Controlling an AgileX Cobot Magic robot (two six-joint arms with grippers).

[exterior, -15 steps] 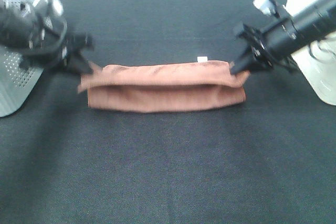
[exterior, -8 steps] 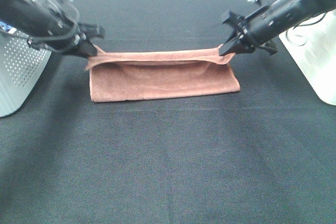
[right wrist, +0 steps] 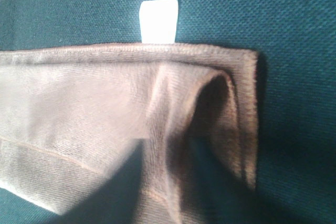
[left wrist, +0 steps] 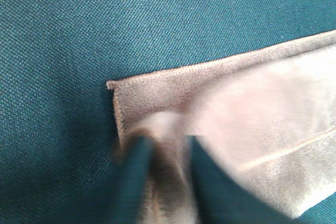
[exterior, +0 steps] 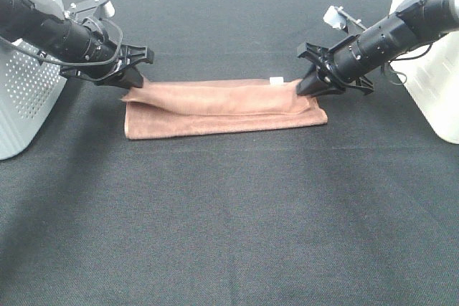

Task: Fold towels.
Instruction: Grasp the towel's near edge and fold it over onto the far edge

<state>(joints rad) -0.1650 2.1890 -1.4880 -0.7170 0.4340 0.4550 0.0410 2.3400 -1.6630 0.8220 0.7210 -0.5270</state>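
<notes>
The terracotta towel (exterior: 222, 109) lies folded into a long strip across the middle of the black table, its white tag (exterior: 275, 79) on the far edge. My left gripper (exterior: 133, 89) is shut on the top layer's left corner. My right gripper (exterior: 307, 89) is shut on the top layer's right corner. Both hold it low over the lower layer. In the left wrist view the towel (left wrist: 252, 108) fills the right side, pinched between blurred fingers (left wrist: 134, 182). In the right wrist view the towel (right wrist: 105, 108) and its tag (right wrist: 158, 21) show, with a fold between the fingers (right wrist: 121, 192).
A perforated grey basket (exterior: 25, 98) stands at the left edge. A white container (exterior: 437, 84) stands at the right edge. The black cloth table surface (exterior: 229, 220) stretches in front of the towel.
Both grippers have carried the towel's top edge up, toward the far side, then down. The top layer now lies almost flat over the lower layer, and the tag shows at the far edge.
</notes>
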